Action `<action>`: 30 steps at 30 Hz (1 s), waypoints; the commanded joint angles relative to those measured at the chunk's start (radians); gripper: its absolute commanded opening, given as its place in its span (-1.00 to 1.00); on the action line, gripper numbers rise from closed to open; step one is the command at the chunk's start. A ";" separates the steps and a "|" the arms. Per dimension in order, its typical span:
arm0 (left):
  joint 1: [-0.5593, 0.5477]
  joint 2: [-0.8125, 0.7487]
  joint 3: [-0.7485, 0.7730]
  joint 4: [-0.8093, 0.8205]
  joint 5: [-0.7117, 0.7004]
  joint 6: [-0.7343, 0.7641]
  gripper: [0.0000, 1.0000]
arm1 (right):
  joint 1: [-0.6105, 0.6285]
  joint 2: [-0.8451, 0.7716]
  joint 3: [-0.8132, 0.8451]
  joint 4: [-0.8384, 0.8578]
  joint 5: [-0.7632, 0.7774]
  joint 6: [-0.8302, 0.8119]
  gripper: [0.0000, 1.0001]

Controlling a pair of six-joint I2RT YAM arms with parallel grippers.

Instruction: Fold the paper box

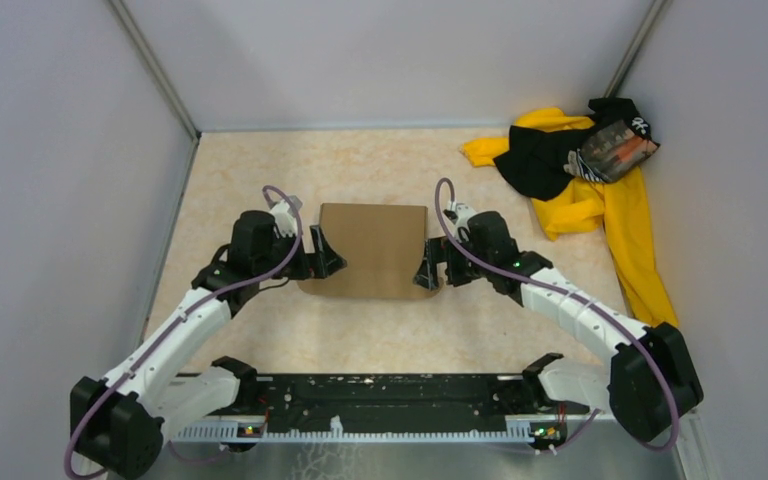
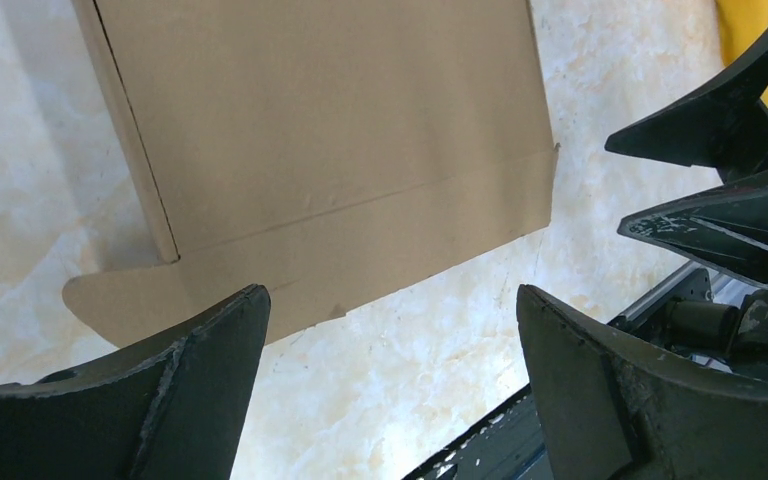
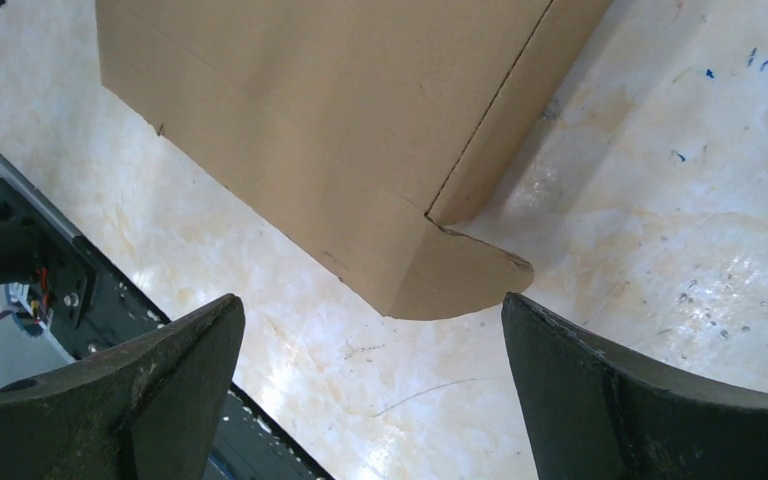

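In the top external view, the paper box (image 1: 373, 248) lies as a shallow brown rectangle in the middle of the table (image 1: 380, 330), with 1 claw at each short side; the left gripper (image 1: 328, 252) sits just beside its left edge and the right gripper (image 1: 428, 268) just beside its right edge; both are spread wide and hold nothing; only this view shows the whole yellow-and-black cloth pile (image 1: 580, 190) in the far right corner, its printed patch too small to read.

The left wrist view adds the box's side wall and a rounded flap (image 2: 110, 300) splayed on the table, just ahead of the 2 parted fingers (image 2: 190, 400) and apart from them; the other claw shows beyond the box.

The right wrist view shows a rounded tab (image 3: 470, 270) at the near corner, ahead of the gap between the open jaws, untouched; the cardboard is plain brown.
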 commanded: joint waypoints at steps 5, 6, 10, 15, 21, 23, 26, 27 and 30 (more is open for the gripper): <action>0.003 0.032 0.005 -0.003 -0.016 -0.026 0.97 | -0.012 -0.033 0.027 0.038 -0.021 0.060 0.97; 0.003 0.049 0.013 0.002 -0.008 -0.019 0.97 | -0.012 -0.029 0.037 0.031 -0.003 0.069 0.97; 0.003 0.099 0.088 -0.011 0.046 0.004 0.97 | -0.012 -0.020 0.060 -0.002 0.018 0.089 0.97; 0.004 0.074 0.130 -0.058 -0.027 0.069 0.97 | -0.054 -0.054 0.003 0.074 -0.082 0.132 0.97; 0.045 0.023 0.064 -0.044 -0.094 0.125 0.97 | -0.164 -0.059 -0.105 0.263 -0.276 0.166 0.97; 0.080 0.037 0.036 -0.007 -0.063 0.117 0.97 | -0.191 -0.054 -0.121 0.288 -0.279 0.163 0.97; 0.125 0.082 0.013 0.063 0.022 0.093 0.97 | -0.251 -0.033 -0.149 0.338 -0.324 0.175 0.97; 0.132 0.100 0.014 0.078 0.029 0.087 0.97 | -0.265 -0.023 -0.158 0.363 -0.347 0.180 0.97; 0.145 0.152 0.016 0.126 0.029 0.065 0.98 | -0.274 0.035 -0.176 0.457 -0.393 0.190 0.97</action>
